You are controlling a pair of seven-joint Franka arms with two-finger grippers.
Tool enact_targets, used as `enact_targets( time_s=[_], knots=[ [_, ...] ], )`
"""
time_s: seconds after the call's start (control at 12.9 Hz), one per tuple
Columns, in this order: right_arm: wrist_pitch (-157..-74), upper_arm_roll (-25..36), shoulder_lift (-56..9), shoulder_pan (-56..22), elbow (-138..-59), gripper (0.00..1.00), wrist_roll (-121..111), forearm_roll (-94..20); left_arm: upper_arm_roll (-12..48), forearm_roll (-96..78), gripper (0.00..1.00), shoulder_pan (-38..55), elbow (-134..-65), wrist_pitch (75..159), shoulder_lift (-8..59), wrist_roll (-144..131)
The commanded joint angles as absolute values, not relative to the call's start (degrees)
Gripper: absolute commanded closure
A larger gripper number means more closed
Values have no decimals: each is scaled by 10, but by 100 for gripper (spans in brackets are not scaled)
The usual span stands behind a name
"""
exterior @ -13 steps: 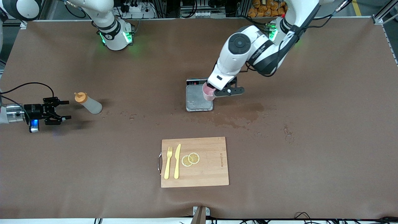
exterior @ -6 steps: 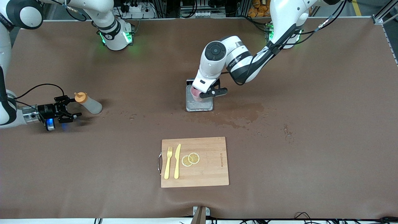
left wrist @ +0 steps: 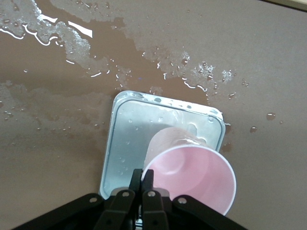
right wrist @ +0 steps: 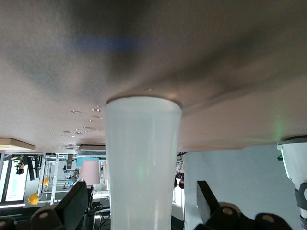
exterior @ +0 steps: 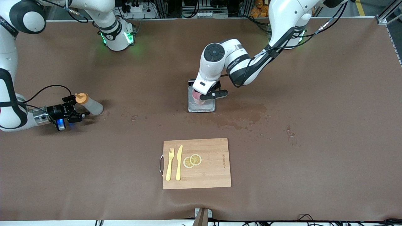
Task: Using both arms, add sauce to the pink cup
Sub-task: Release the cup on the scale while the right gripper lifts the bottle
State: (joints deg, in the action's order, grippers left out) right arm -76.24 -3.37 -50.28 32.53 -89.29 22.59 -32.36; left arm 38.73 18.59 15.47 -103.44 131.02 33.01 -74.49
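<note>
I have the left gripper [exterior: 209,95] pinched shut on the rim of the pink cup [exterior: 197,97], one finger inside the wall and one outside, as the left wrist view shows with the fingertips [left wrist: 142,176] meeting at the cup's [left wrist: 189,173] edge. The cup hangs from that gripper directly over the grey scale [exterior: 201,99], whose wet metal plate [left wrist: 139,134] lies just under the cup's base; I cannot tell whether the cup is resting on the plate or held a little above it. Spilled water [exterior: 241,117] spreads over the brown table [exterior: 314,125] beside the scale, toward the left arm's end and nearer the front camera than the gripper.

My right gripper [exterior: 76,110] sits low at the right arm's end of the table with its fingers spread apart, the sauce [exterior: 89,104] standing between them. In the right wrist view the bottle's translucent body [right wrist: 142,163] fills the gap, with one finger [right wrist: 72,203] on each side and space showing between them and the bottle, so nothing is gripped yet.

Well away from both grippers, nearer the front camera, a wooden cutting board [exterior: 213,169] carries a yellow fork [exterior: 170,164], a yellow knife [exterior: 179,162] and two lemon slices [exterior: 192,160].
</note>
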Motion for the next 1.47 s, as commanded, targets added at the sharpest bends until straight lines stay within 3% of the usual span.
enact_targets(
  time_s=[0.0,0.08,0.15,0.23,0.31,0.46,0.62,0.7,0.77,1.08,1.24,1.39],
  knots=[
    [-754,-34,-504,316,-897,0,230,-330,384,203,100,162,-1023,1320,348,-767],
    [-754,-34,-504,316,-897,0,229,-330,384,203,94,162,-1023,1320,350,-771],
    [-754,-34,-504,316,-900,14,222,-330,383,204,70,161,-1023,1320,350,-771],
    [-755,-34,-506,316,-902,25,208,-330,383,207,29,157,-1023,1320,350,-770],
    [-756,-34,-511,316,-901,26,199,-330,381,219,0,157,-1023,1320,350,-771],
    [-754,-34,-512,318,-899,44,198,-330,381,221,0,156,-1020,1320,344,-772],
    [-752,-34,-509,319,-891,47,205,-329,381,221,0,148,-1021,1312,310,-773],
    [-749,-33,-505,316,-884,59,206,-328,381,221,0,144,-1020,1303,289,-773],
    [-727,-34,-503,315,-874,61,218,-326,382,217,0,134,-1020,1289,267,-771],
    [-662,-36,-494,285,-815,55,323,-315,385,215,0,54,-1019,1254,160,-756],
    [-642,-37,-480,263,-804,55,377,-316,386,212,0,14,-1006,1243,142,-710],
    [-598,-41,-478,253,-773,53,432,-320,385,180,0,-14,-960,1181,143,-631]
  ],
)
